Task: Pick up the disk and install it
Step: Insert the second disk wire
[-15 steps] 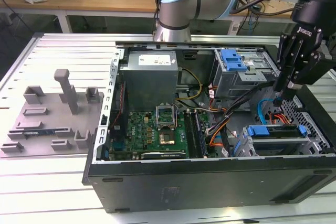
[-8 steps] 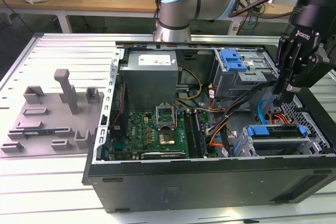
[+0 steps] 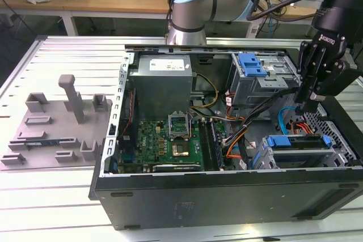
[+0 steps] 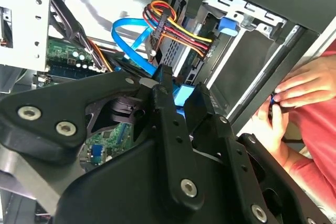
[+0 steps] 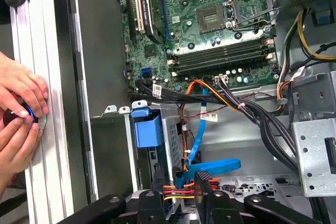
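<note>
Now the gripper [image 3: 310, 105], fingers half open and holding nothing, hovers inside the case [image 3: 227, 196] above the disk [image 3: 299, 141] at five o'clock, so grasping likely needs a descent.

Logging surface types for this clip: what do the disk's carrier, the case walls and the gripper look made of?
Disk carrier: looks like blue plastic, uniform matte colour with moulded end tabs.
Case walls: probably sheet metal, dark painted outside and bare grey inside, with punched holes and folded edges.
Gripper: black matte links joined by shiny screws in the second wrist view; anodised metal or hard plastic, hard to tell which.
</note>
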Controlling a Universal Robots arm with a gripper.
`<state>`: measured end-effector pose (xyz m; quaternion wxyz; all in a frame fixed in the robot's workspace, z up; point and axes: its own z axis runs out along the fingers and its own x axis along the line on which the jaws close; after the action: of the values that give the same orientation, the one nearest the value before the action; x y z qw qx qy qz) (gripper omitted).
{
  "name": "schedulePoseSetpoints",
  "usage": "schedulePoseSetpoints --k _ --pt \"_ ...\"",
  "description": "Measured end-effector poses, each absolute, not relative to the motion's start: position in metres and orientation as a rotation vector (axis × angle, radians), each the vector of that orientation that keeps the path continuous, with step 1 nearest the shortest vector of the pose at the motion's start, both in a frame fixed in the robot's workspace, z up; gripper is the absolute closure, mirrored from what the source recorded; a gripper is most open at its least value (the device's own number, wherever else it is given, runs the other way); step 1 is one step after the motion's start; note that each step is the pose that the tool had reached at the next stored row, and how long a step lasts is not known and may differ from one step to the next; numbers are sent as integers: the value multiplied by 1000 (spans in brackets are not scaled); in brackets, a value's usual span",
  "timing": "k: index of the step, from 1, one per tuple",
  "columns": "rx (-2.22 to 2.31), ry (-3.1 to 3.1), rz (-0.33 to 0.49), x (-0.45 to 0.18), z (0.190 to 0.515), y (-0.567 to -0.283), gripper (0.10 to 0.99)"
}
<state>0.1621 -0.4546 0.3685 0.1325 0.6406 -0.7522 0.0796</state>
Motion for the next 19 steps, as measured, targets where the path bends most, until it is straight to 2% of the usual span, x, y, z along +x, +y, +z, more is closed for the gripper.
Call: schedulePoseSetpoints --k 3,15,17,18,19 --pt "1829 -2126 321 160 365 -441 722" --pt "1846 -2116 324 159 359 -441 722" --pt "1847 -2116 324 159 359 -441 737" --pt "1848 -2117 323 159 358 -441 804" --pt "1848 -2117 323 159 358 -441 804"
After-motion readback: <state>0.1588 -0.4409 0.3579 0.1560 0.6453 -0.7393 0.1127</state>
